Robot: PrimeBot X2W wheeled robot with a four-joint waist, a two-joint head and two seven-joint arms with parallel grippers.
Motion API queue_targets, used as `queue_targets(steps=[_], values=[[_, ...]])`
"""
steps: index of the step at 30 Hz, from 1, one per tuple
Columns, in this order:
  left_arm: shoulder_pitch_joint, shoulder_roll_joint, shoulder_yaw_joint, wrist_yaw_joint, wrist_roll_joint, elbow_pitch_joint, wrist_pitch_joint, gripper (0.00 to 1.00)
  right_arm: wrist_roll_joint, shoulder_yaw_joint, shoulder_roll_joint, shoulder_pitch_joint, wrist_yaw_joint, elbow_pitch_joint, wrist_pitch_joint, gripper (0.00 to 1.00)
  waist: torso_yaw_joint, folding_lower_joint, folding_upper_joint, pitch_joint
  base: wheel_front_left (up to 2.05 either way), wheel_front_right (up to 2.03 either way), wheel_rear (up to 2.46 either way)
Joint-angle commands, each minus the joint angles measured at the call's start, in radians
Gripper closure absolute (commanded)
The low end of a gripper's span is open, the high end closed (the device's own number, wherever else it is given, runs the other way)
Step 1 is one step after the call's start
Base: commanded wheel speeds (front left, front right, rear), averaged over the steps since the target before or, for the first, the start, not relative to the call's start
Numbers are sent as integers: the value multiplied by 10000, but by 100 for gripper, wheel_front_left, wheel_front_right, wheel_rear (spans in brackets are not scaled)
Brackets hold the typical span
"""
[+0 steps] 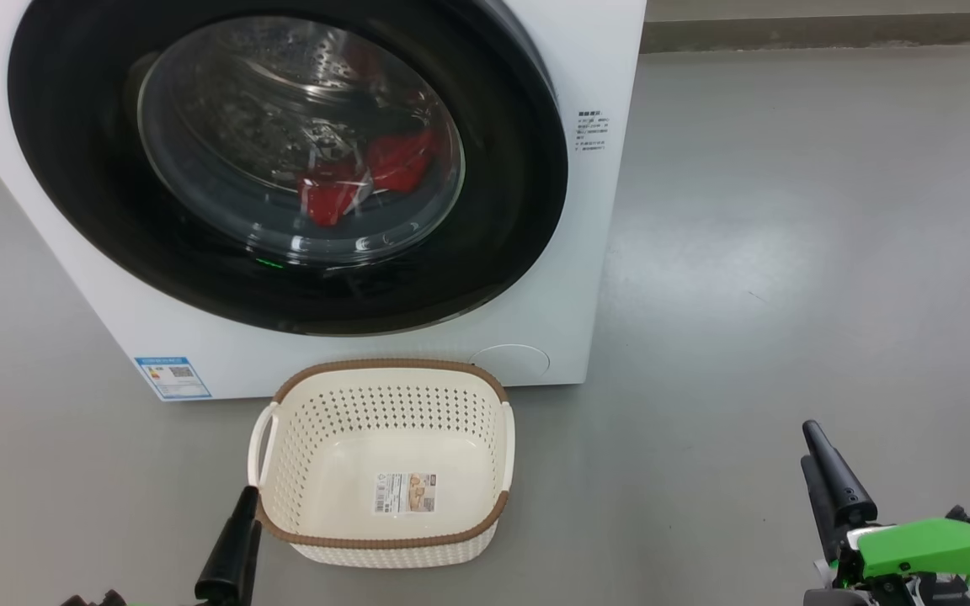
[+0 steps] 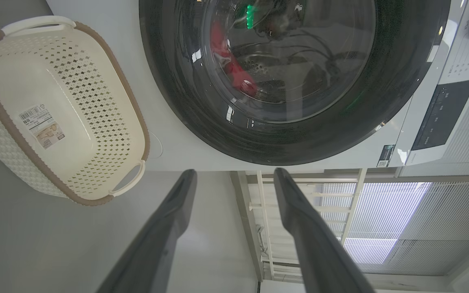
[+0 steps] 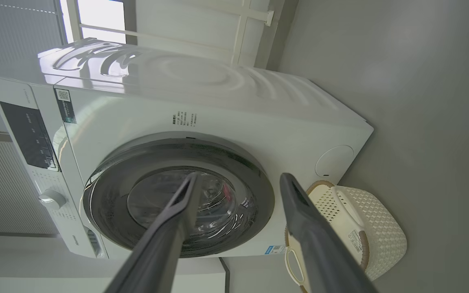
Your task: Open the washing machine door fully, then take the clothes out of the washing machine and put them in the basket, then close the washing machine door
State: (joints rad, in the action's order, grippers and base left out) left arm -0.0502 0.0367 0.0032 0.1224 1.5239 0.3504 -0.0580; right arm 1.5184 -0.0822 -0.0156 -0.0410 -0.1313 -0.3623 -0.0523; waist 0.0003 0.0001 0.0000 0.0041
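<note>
The white washing machine (image 1: 603, 252) stands ahead, and its round black-rimmed door (image 1: 98, 210) lies shut against the front. Red clothes (image 1: 367, 172) show through the glass, low in the steel drum. The cream basket (image 1: 384, 368) sits empty on the floor just before the machine, a paper label on its bottom. My left gripper (image 2: 234, 173) is open and holds nothing. One of its fingers (image 1: 237, 539) rises beside the basket's near left corner. My right gripper (image 1: 813, 446) hangs well right of the basket. It is open (image 3: 239, 176), empty and pointing toward the door (image 3: 108, 211).
Grey floor (image 1: 788, 252) spreads wide to the machine's right. A blue label sticker (image 1: 172, 377) marks the machine's lower left front. The control panel (image 3: 27, 134) and a knob (image 3: 51, 199) sit above the door. A wall base (image 1: 830, 34) runs behind.
</note>
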Motion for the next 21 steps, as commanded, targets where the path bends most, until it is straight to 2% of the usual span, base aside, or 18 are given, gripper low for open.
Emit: queue_targets(steps=[1,21], values=[[-532,157,58,20,-275,-195,114,0,-330,86,-108,-546,-1,196,89,0,1,-1,0,4,0,0,0],[-946,52,-31,-88,-3328,-393,678,0,-2831,319,-142,-1021,0,198,647,0,-6,-1,0,98,0,0,0]])
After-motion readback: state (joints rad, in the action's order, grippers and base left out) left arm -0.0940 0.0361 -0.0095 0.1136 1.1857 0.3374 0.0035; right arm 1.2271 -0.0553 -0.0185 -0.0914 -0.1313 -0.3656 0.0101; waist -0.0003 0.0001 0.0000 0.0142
